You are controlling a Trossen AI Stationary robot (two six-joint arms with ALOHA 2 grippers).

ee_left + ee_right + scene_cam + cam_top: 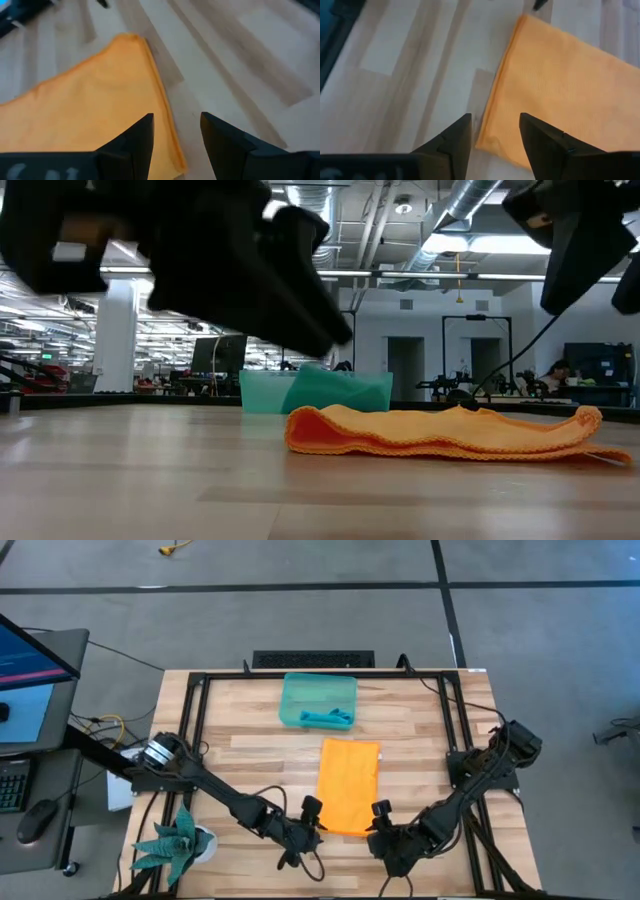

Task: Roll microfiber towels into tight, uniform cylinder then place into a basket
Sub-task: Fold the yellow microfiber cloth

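The orange-yellow towel (pixel 349 785) lies flat, folded into a long strip, in the middle of the table; it also shows in the low view (pixel 440 432). The teal-blue towel (pixel 327 719) lies rolled inside the translucent teal basket (pixel 300 690) at the far middle. My left gripper (pixel 312 823) hovers open above the towel's near left corner (pixel 175 162). My right gripper (pixel 382 823) hovers open above its near right corner (pixel 487 145). Neither touches the cloth.
A green spiky plant in a white pot (pixel 180 842) stands at the near left corner of the table. A black frame (pixel 195 700) runs along the table's edges. Bare wood lies on both sides of the orange towel.
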